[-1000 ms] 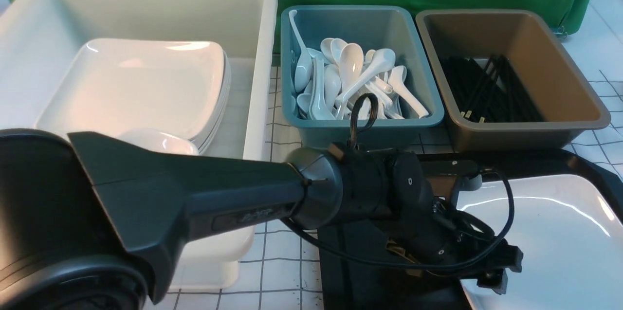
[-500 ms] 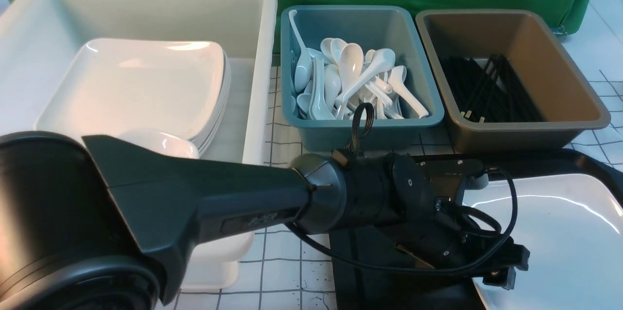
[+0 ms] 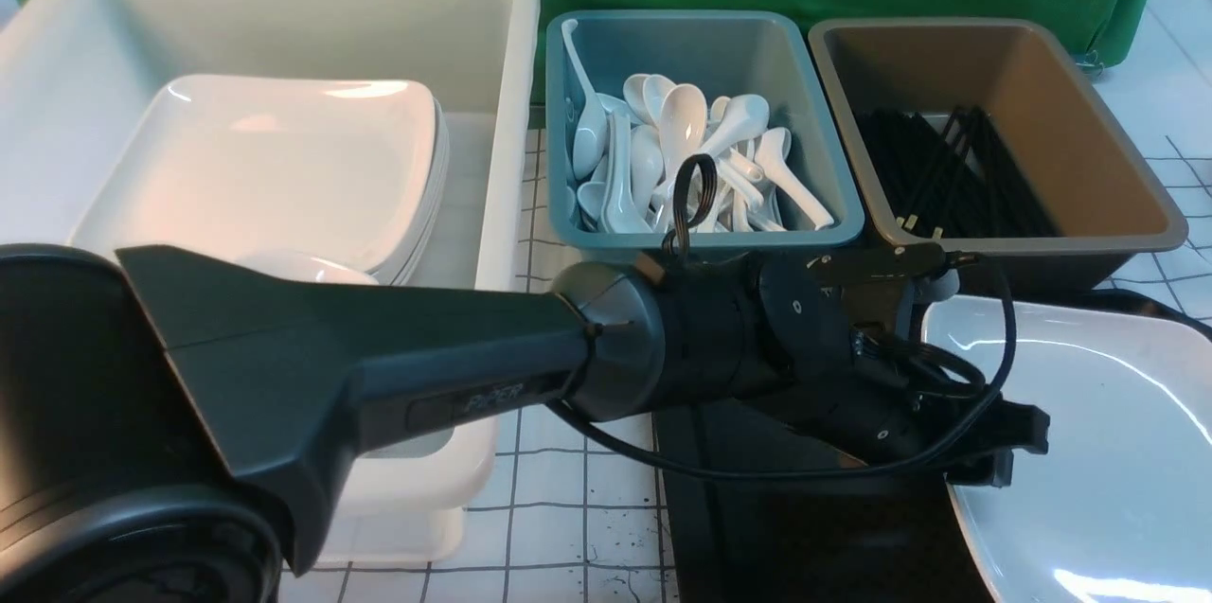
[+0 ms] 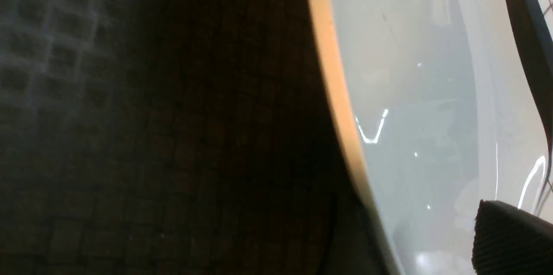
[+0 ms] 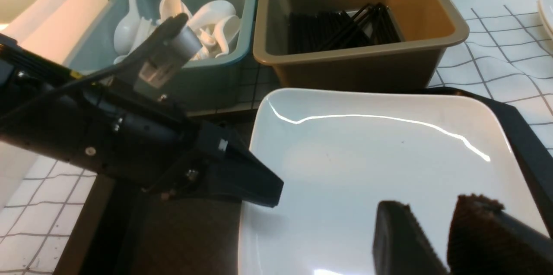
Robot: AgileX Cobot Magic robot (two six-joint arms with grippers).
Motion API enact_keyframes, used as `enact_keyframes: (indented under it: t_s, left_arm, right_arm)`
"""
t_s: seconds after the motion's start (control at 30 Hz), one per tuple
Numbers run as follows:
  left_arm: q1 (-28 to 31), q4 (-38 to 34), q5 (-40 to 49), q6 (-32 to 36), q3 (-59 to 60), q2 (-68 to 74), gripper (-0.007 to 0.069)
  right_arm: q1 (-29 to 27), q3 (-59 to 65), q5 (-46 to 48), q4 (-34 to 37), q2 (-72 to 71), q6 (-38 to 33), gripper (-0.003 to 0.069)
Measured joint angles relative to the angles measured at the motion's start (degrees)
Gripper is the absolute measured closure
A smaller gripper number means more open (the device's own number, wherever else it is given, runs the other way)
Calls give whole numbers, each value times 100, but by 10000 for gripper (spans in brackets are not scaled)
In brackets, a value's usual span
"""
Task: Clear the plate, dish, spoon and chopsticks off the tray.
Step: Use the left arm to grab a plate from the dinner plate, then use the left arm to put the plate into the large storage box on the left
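Observation:
The large white plate (image 3: 1089,433) sits over the right part of the black tray (image 3: 805,537), its left edge raised off the tray surface. My left gripper (image 3: 1004,452) reaches across from the left and is shut on that left rim. In the left wrist view one textured finger (image 4: 510,240) lies on top of the plate (image 4: 410,93); the other is hidden below. My right gripper (image 5: 432,203) hovers open above the plate's (image 5: 367,158) near right part. The part of the tray in view shows no dish, spoon or chopsticks on it.
A big white tub (image 3: 492,35) at the left holds stacked plates (image 3: 265,168) and a small dish (image 3: 312,270). Behind the tray stand a teal bin (image 3: 606,262) with several spoons (image 3: 682,130) and a brown bin (image 3: 1042,253) with black chopsticks (image 3: 956,177).
My left gripper has moved right and upward while closing on the plate's left rim. The plate has risen with it, its far edge now higher against the brown bin.

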Motion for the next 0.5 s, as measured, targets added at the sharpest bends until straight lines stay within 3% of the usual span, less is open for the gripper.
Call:
enact_keyframes:
  t_s: [0.5]
  left_arm:
    - [11,-602,-290,-26,0,286,258]
  right_arm:
    - [0,0,0,0,0,5,419]
